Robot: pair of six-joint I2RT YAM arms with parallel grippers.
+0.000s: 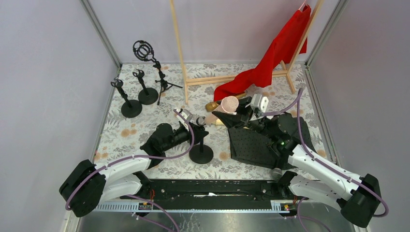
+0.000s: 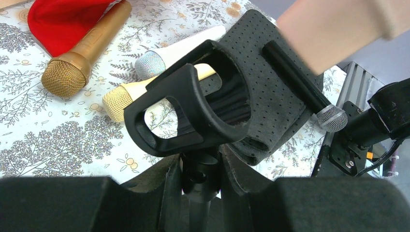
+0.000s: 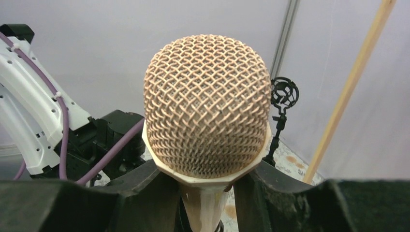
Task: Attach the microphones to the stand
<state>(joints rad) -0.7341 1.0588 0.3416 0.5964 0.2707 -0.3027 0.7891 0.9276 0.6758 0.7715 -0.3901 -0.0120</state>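
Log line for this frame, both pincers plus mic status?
left pincer: shut on stand below clip | right pincer: shut on pink microphone | clip: empty | gold microphone, white microphone, pale yellow microphone: lying on table

You can count five microphones, all on the near side of the wooden rack [image 1: 180, 48]: one pink microphone [image 3: 207, 106], one gold microphone [image 2: 82, 53], one white microphone [image 2: 179, 50], one pale yellow microphone [image 2: 128, 95] and one black microphone [image 2: 297, 79]. Stands come to four. The near round-base stand [image 1: 200, 153] is in front of the rack. The outer round-base stand [image 1: 130, 107], the inner round-base stand [image 1: 147, 94] and one tripod stand [image 1: 159, 79] are left of it. You also have one red cloth [image 1: 275, 58] on the rack and one black mat [image 1: 251, 142] in front of it.
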